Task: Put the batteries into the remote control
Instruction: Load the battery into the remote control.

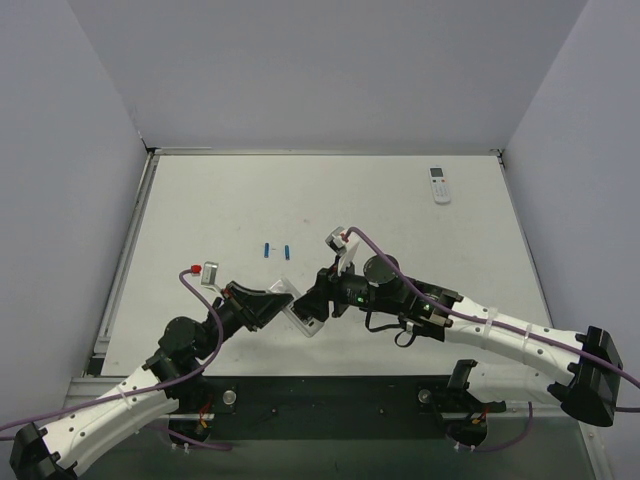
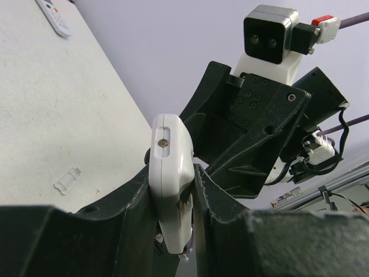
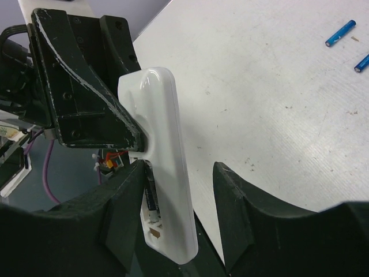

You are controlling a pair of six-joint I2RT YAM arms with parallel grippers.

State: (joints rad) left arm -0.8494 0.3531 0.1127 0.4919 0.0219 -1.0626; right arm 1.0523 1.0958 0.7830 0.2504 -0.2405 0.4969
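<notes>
My left gripper (image 1: 275, 305) is shut on the white remote control (image 2: 170, 156) and holds it on edge above the table. In the right wrist view the remote control (image 3: 167, 144) shows its open battery compartment, with a dark slim cylinder (image 3: 150, 193) lying in it. My right gripper (image 3: 179, 173) is open and straddles the remote's end. Its left finger touches the compartment side, and its right finger stands apart from the remote. Two blue batteries (image 1: 267, 250) (image 1: 287, 249) lie side by side on the table beyond the grippers. They also show in the right wrist view (image 3: 340, 33) (image 3: 362, 62).
A second white remote (image 1: 439, 185) lies at the back right of the table. A small white cover piece (image 2: 68, 180) rests on the table near my left gripper. Grey walls close in the table on three sides.
</notes>
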